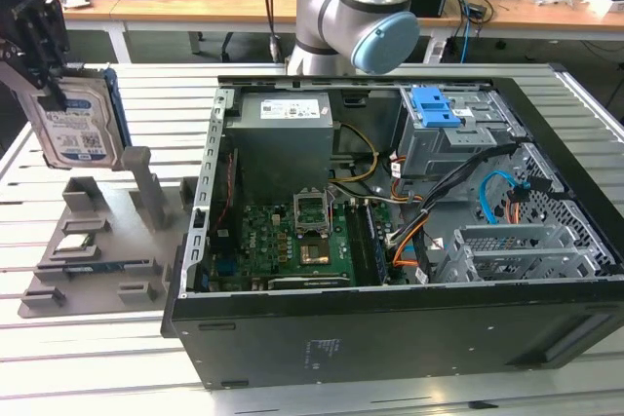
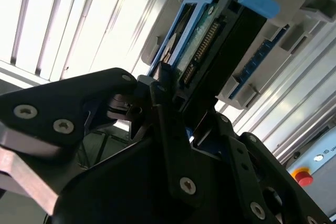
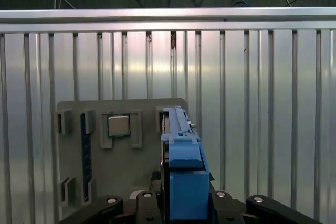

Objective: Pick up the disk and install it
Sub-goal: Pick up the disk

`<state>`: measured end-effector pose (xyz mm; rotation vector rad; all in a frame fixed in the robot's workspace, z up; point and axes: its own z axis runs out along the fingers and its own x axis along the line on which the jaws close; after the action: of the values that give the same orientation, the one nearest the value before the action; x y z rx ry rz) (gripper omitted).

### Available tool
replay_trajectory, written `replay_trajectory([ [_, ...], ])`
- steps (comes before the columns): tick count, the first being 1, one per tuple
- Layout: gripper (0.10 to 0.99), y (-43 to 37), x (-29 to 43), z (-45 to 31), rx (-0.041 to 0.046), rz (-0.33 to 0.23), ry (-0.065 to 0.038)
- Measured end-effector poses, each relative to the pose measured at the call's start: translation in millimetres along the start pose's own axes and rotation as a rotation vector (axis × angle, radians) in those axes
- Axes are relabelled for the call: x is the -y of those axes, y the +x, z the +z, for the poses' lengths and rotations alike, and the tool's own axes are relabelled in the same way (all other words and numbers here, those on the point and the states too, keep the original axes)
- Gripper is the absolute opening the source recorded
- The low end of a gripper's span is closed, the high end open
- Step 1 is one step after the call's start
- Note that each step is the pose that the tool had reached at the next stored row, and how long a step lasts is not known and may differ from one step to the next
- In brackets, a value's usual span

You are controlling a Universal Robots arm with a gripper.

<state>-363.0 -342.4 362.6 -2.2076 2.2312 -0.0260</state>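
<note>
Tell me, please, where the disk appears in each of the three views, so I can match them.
Exterior view: the disk, upright in the hand at that view's far left, above the grey tray.
First wrist view: the disk, edge-on, blue bracket towards the camera.
Second wrist view: the disk, connector end showing, gripped by the hand.
Shared landmark: the ribbed metal table, in all three.

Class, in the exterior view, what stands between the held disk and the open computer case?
In the exterior view, a grey upright post of the parts tray stands between the disk and the case.
</note>
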Motion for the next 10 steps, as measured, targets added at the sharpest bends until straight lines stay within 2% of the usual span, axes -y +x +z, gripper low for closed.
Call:
replay_trajectory([
  [2,0.365,-0.6,0.1,-7.6,-0.0001,0.0,0.0],
  [4,0.365,-1.0,0.2,-12.0,0.0,0.0,0.0],
  [8,0.365,-2.4,0.4,-34.5,0.0,0.0,0.0],
  [10,0.365,-2.8,0.5,-40.3,-0.0001,0.0,0.0],
])
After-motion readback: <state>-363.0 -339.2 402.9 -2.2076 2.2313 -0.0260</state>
